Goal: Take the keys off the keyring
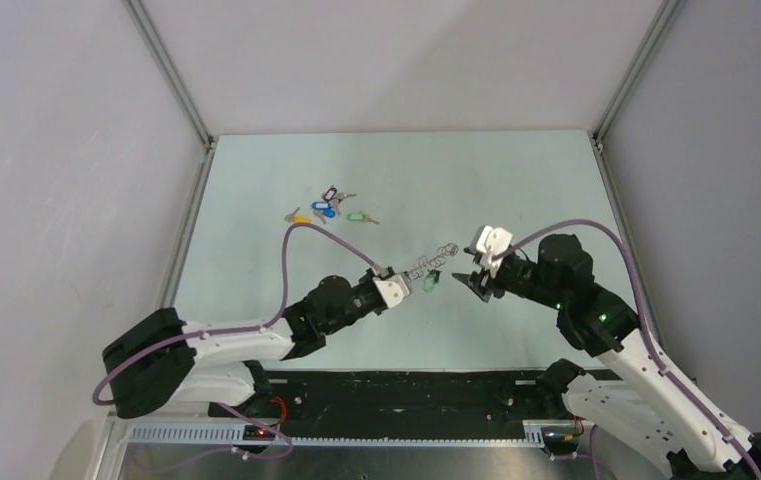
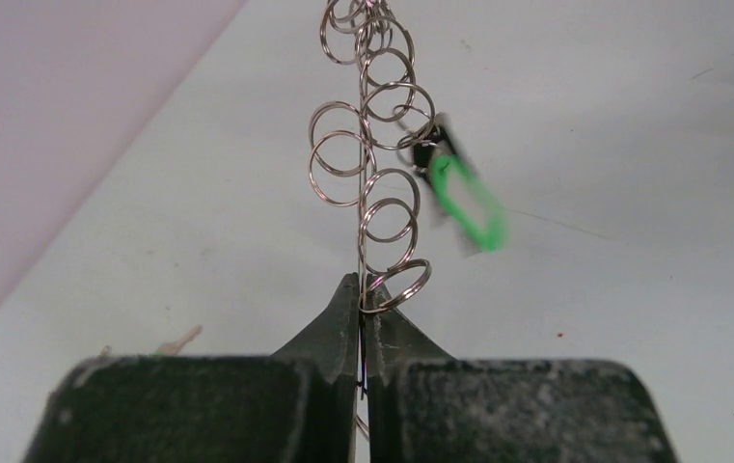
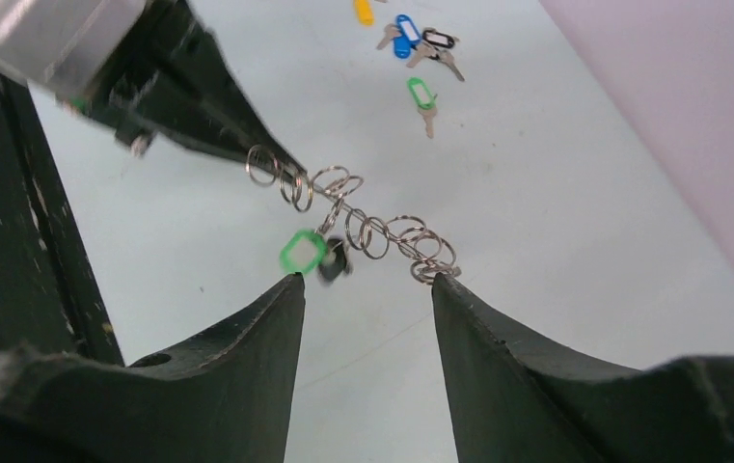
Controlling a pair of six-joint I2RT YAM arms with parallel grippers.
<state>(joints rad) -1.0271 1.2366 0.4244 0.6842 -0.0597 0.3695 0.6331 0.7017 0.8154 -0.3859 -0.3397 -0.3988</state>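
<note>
Left end effector [image 2: 361, 289] clamped on keyring [image 2: 364, 183], right end effector [image 3: 367, 280] apart, so we close it on the green key [image 3: 290, 257] and slide along the coil.

2 grippers [image 2: 361, 289] [image 3: 367, 282], 1 ring chain [image 2: 367, 145], 1 green tag [image 2: 469, 203] on it, 5 loose tagged keys [image 3: 421, 94].

Nothing legible anywhere — the coloured key tags [image 1: 323, 211] show no writing that can be made out.
</note>
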